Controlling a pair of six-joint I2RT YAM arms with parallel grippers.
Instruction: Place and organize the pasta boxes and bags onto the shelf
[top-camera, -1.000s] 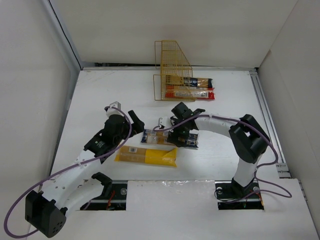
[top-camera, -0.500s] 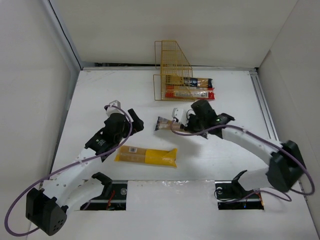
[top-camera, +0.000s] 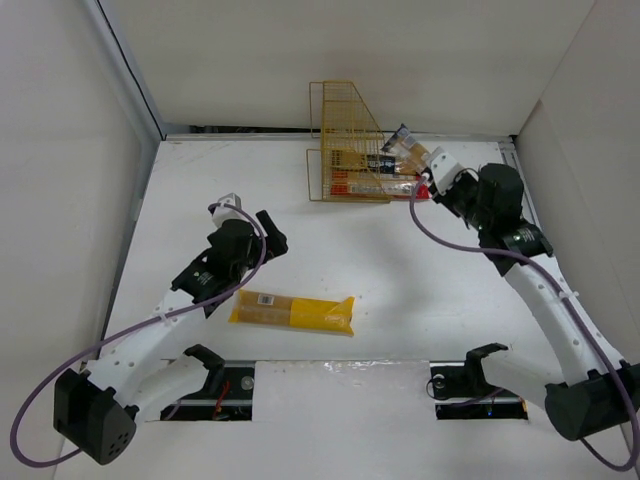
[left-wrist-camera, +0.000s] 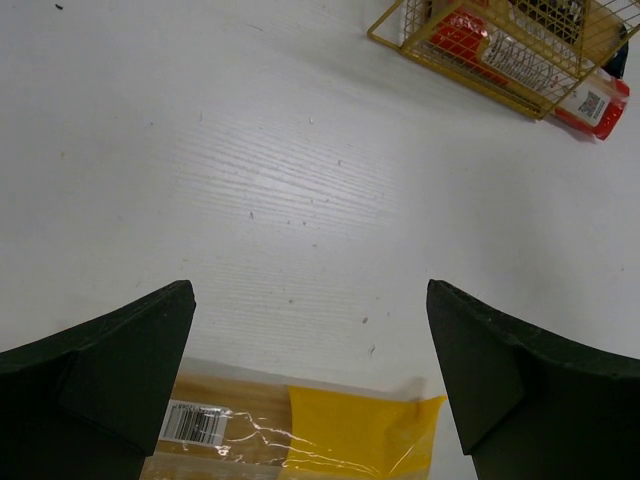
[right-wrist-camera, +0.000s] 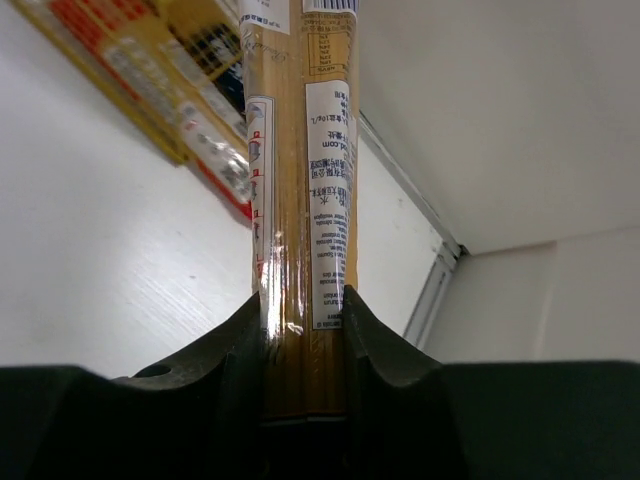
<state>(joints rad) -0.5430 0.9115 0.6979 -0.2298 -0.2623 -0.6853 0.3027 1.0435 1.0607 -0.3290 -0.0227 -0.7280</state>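
Note:
The yellow wire shelf (top-camera: 345, 140) stands at the back of the table. A red-and-white box (top-camera: 352, 184) and a yellow-orange pack (top-camera: 348, 160) lie in its lower tier, their ends sticking out to the right. My right gripper (top-camera: 432, 172) is shut on the clear bag with blue ends (top-camera: 406, 146) and holds it in the air at the shelf's right end; the right wrist view shows the bag (right-wrist-camera: 300, 150) clamped between my fingers (right-wrist-camera: 225, 345). My left gripper (top-camera: 272, 238) is open and empty above the table. The plain yellow bag (top-camera: 292, 313) lies flat near the front, also in the left wrist view (left-wrist-camera: 340, 440).
White walls close in the table on three sides. A metal rail (top-camera: 535, 240) runs along the right edge. The shelf (left-wrist-camera: 500, 50) with the red box (left-wrist-camera: 470, 35) shows at the top right of the left wrist view.
My right gripper has lifted the clear bag off the middle of the table and carried it back and right to the shelf's right end. The left arm has barely moved.

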